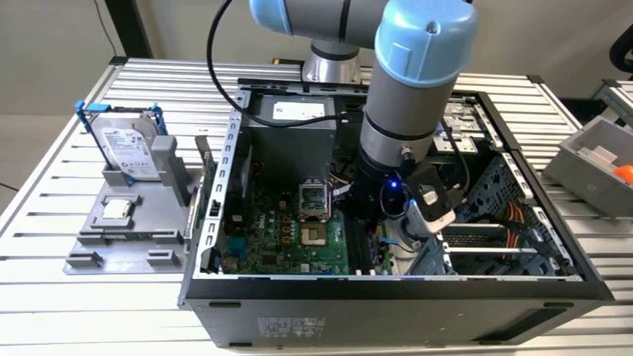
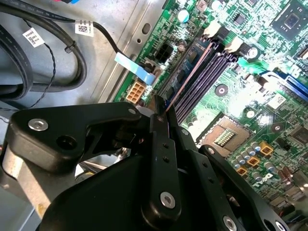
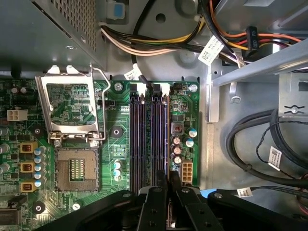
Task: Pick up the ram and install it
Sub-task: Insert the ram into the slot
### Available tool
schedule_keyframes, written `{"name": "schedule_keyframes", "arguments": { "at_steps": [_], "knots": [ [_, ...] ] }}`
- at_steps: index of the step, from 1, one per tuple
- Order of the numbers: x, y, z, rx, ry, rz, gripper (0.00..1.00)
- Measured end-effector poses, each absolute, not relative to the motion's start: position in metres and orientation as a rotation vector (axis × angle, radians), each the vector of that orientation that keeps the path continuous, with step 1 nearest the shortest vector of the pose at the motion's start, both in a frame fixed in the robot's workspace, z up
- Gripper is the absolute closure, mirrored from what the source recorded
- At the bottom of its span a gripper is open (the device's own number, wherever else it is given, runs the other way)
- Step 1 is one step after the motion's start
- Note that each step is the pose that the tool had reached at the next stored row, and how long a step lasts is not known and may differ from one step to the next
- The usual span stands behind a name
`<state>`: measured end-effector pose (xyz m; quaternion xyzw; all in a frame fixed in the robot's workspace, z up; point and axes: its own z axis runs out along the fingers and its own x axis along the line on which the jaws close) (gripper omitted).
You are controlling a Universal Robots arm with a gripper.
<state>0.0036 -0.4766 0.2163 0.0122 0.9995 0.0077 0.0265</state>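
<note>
My gripper (image 2: 161, 111) is down inside the open computer case (image 1: 396, 285), over the green motherboard (image 3: 113, 144). Its black fingers are shut on the ram (image 2: 190, 77), which I see edge-on as a thin line running away from the fingertips. In the first wrist view the ram (image 3: 167, 139) lines up with the outermost of the dark memory slots (image 3: 137, 139), the one nearest the yellow-white connector. I cannot tell whether it touches the slot. In the exterior view the gripper (image 1: 374, 222) sits low over the board, its fingertips hidden behind the wrist.
An open CPU socket (image 3: 77, 168) with its raised metal frame (image 3: 72, 110) lies beside the slots. Cable bundles (image 3: 159, 43) and black cables (image 3: 260, 144) crowd the case. Outside, a grey fixture (image 1: 129, 237) holds a hard drive (image 1: 129, 148) and a small square chip (image 1: 118, 209).
</note>
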Motion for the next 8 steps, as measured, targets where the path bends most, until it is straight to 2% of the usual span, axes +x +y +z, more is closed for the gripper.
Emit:
{"name": "schedule_keyframes", "arguments": {
  "at_steps": [8],
  "knots": [
    [0.0030, -0.4765, 0.2176, 0.052, 3.088, 0.021, 1.00]
  ]
}}
